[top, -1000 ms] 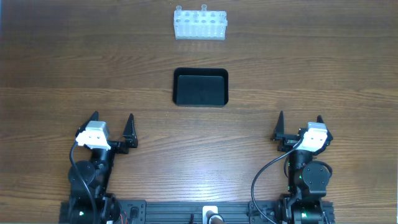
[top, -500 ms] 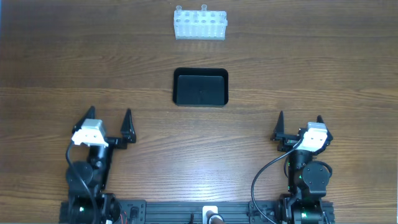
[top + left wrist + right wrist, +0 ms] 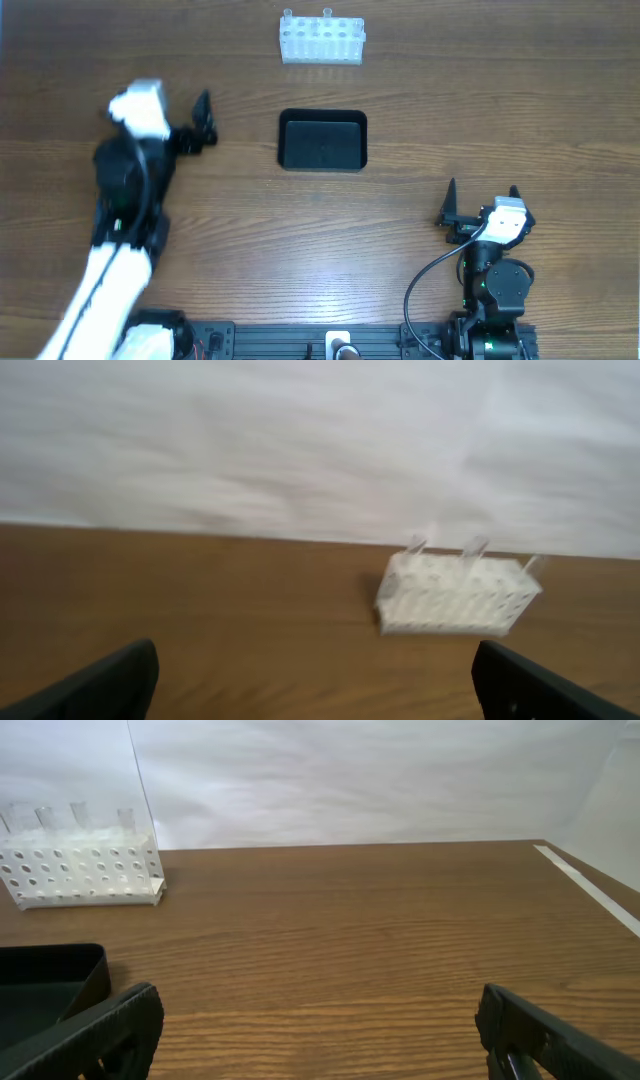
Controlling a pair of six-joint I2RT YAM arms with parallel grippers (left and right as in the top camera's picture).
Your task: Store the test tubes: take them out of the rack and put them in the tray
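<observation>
left gripper (image 3: 315,670) is swinging up the desk (image 3: 500,100) toward the one rack (image 3: 322,40), jaws wide; right gripper (image 3: 482,186) is staying put, jaws wide too. four tubes (image 3: 80,815) are standing in the rack, beyond the one tray (image 3: 323,165).

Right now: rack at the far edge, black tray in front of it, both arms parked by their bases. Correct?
Not quite. Only the right arm is parked; top view shows the left arm stretched up the table, left of the tray. The rack and tray placement are right.

The rack (image 3: 455,598) looks clear in the right wrist view, its test tubes (image 3: 474,548) sharp enough to count.
</observation>
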